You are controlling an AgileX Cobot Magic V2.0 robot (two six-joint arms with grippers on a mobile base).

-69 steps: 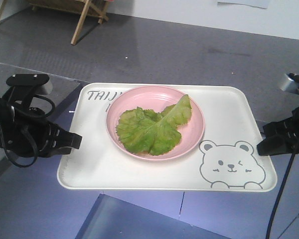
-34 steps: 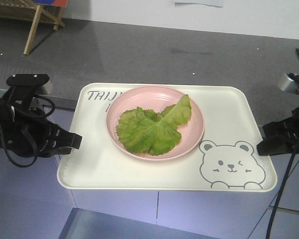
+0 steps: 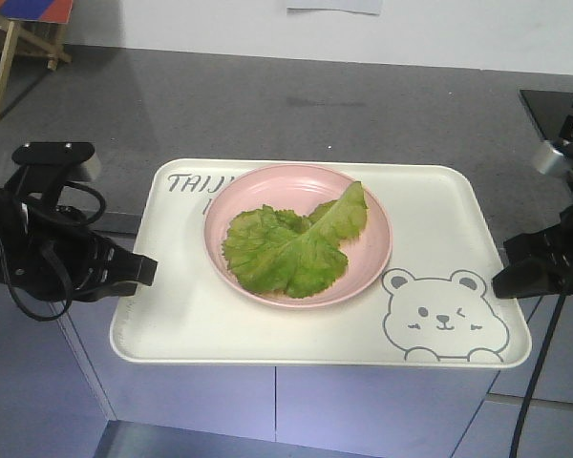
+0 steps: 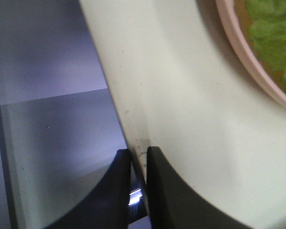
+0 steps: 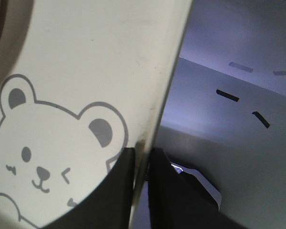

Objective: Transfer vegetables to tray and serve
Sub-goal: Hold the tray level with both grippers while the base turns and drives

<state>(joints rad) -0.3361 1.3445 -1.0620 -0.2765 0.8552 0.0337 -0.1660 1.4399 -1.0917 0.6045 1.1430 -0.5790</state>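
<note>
The cream-white tray (image 3: 172, 315) with its grey bear drawing (image 3: 444, 320) hangs level in the air between my two arms. On it stands a round pink plate (image 3: 372, 262) holding the vegetables (image 3: 291, 246), flat green lettuce leaves. My left gripper (image 3: 145, 270) is shut on the tray's left rim; in the left wrist view its black fingers (image 4: 159, 191) pinch the rim (image 4: 133, 129). My right gripper (image 3: 501, 277) is shut on the right rim, its fingers (image 5: 119, 191) clamping the edge (image 5: 167, 86) beside the bear.
Below the tray is a grey-blue cabinet or counter top (image 3: 382, 410) with seams. A grey counter top stretches behind. A wooden easel leg (image 3: 5, 62) stands at the far left and a dark surface corner (image 3: 554, 110) at the far right.
The tray and both grippers keep the same place in view, while the background has slid left: the wooden stand moved toward the left edge and the cabinet below shifted.
</note>
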